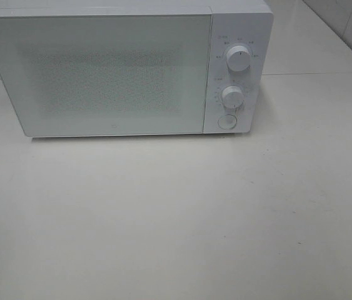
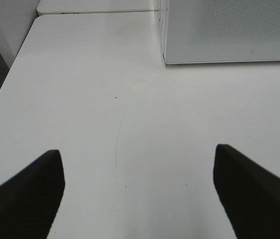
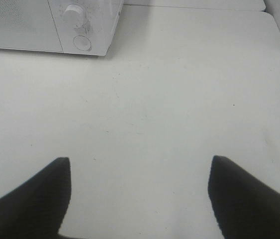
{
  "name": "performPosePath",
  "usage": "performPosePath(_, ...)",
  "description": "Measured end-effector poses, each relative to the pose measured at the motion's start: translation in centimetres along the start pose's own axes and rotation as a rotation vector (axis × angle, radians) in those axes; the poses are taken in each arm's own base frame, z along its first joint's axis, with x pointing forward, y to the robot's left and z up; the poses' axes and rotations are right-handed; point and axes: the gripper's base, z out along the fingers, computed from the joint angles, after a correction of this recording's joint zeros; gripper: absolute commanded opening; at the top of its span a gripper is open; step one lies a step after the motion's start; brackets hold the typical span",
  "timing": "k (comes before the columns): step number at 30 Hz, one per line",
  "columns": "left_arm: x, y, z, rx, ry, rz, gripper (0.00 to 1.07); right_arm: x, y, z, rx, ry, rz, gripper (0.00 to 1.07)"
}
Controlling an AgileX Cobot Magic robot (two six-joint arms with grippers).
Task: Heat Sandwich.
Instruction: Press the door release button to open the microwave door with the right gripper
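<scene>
Exterior high: a boxy white microwave oven (image 1: 113, 69) is set at 12 o'clock on the pale tabletop (image 1: 176, 219), door shut. No sandwich is seen; perhaps it is shut inside. The left hand (image 2: 137, 152) and right hand (image 3: 140, 159) are held wide and empty, likely readied for the door.

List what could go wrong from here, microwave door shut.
1. The round button sits just under the lower dial; the right gripper, jaws wide, could nudge the dial instead.
2. Pressing may slide the microwave on the smooth table.
3. No sandwich shows in any view; heating could start without it.
</scene>
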Motion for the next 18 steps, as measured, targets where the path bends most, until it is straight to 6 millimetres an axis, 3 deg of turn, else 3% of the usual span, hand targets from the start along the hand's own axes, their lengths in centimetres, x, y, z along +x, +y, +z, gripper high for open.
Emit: performPosePath(18, 0.0, 0.0, 0.0, 0.0, 0.0, 0.0, 0.76, 0.0, 0.01, 0.0, -0.001, 0.0, 0.022, 0.74)
